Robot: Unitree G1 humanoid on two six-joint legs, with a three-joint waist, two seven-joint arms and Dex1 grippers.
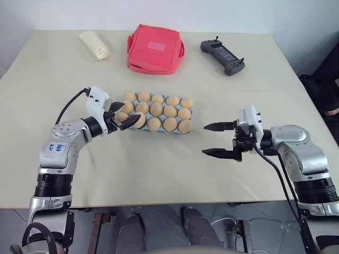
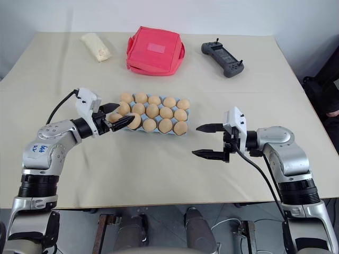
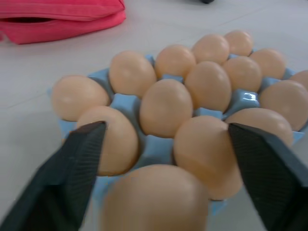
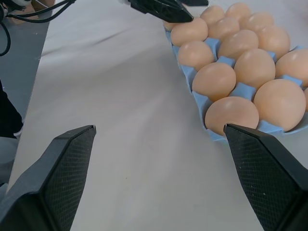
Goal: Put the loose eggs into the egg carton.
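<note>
We see matte, smooth eggs (image 3: 166, 107), moulded blue carton (image 3: 153, 144) slightly glossy, red cloth bag (image 1: 155, 48), matte surface (image 1: 159, 169), textured jaws.

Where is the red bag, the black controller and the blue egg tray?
red bag (image 1: 155, 48), left eye view, middle of its top.
black controller (image 1: 222, 57), left eye view, middle of its body.
egg carton (image 4: 202, 102), right wrist view, blue rim beside the eggs.

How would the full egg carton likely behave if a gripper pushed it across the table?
The egg carton is a thin moulded tray, so it would probably flex rather than stay rigid. With every visible cup holding eggs, it is likely bottom-heavy and would slide, not tip. The eggs sit proud of their cups, so a sharp shove might jostle or crack them.
</note>
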